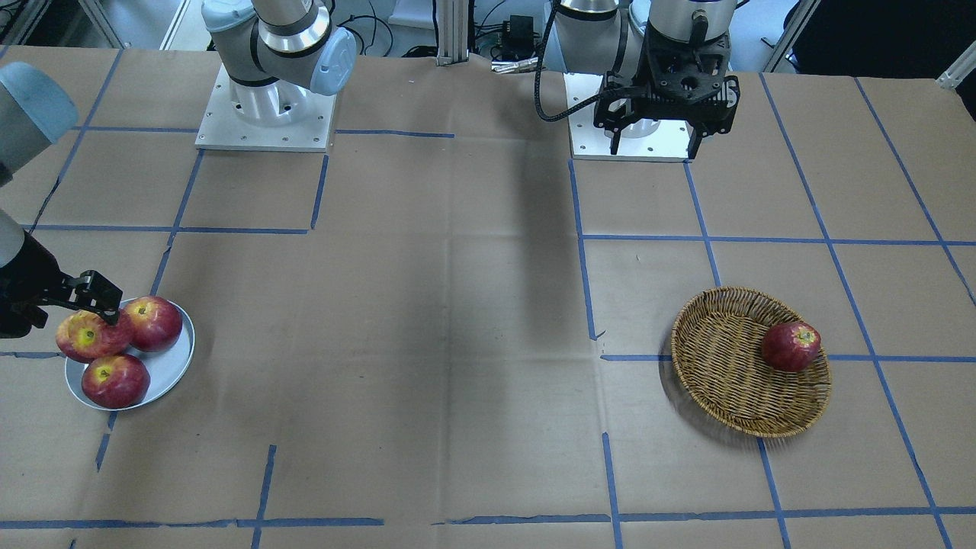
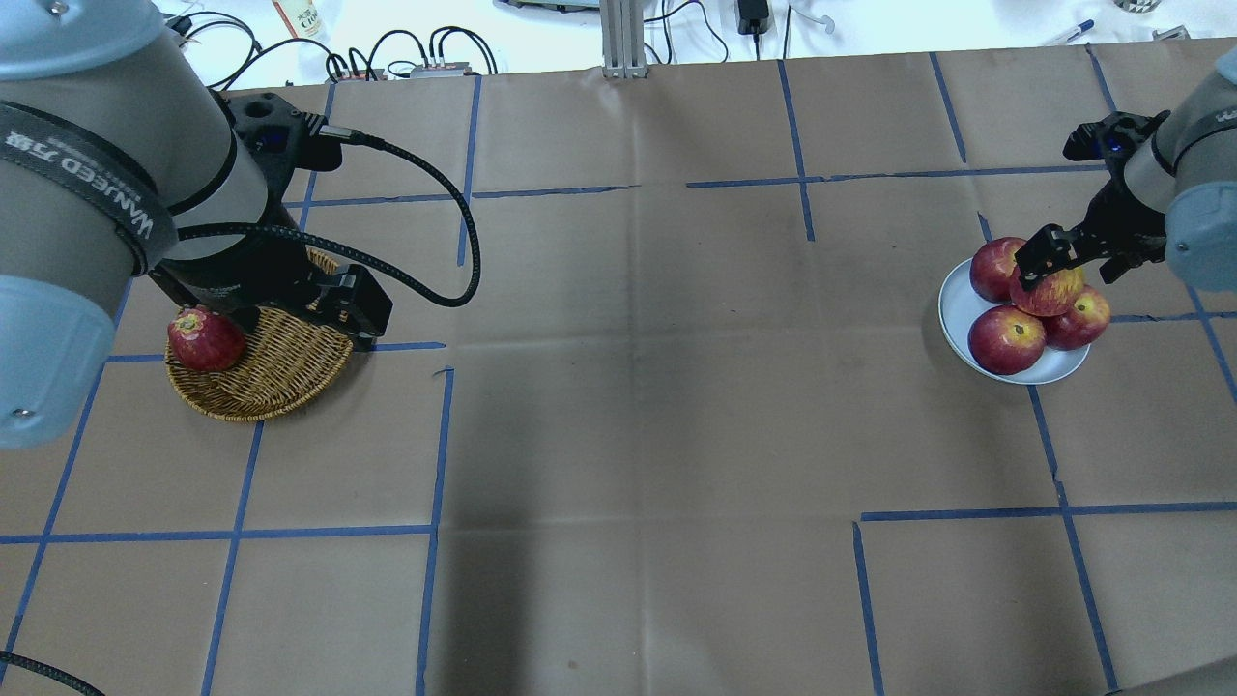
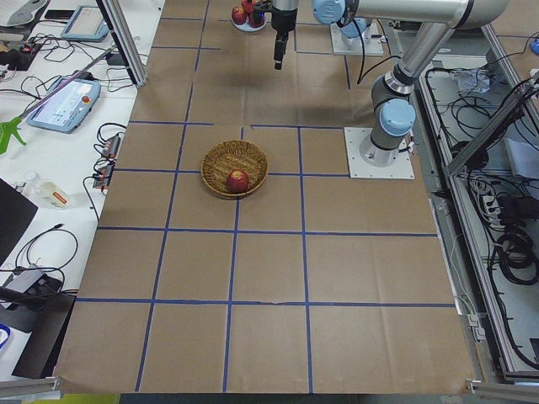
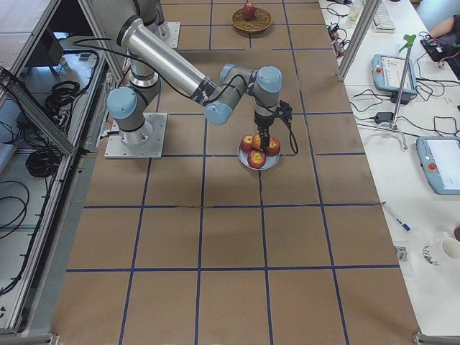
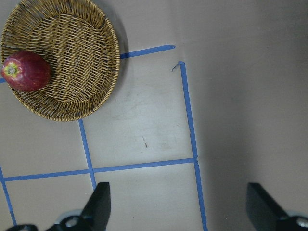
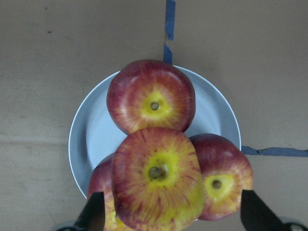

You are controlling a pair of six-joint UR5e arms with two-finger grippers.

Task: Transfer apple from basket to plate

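Closest to the right wrist camera sits the apple (image 6: 156, 180), orange-red with thin yellow streaks and a big yellow patch round its brown stem. It lies on top of three other apples (image 6: 151, 96), which are red with smaller yellow middles. They all sit on the plate (image 6: 89, 130), which is round, smooth and pale grey-blue. The right gripper (image 6: 172, 194) hangs just over the apple with its two black fingers (image 6: 95, 211) spread wide, one on each side. One finger is just beside the apple's skin and the other is apart from it, so the gripper is not squeezing the apple.

Far across the table is the basket (image 5: 77, 57), round, shallow and woven from tan wicker strands. One dark red apple (image 5: 26, 71) lies inside it, near the rim. The left gripper (image 5: 178, 185) is up above the table beside the basket, spread wide with nothing in it.

The table is covered in brown paper (image 2: 628, 435), flat and a bit creased, with lines of blue tape (image 2: 290, 532) making big squares. A black band (image 2: 97, 188) round the left arm has white letters that read REALMAN, upside down.
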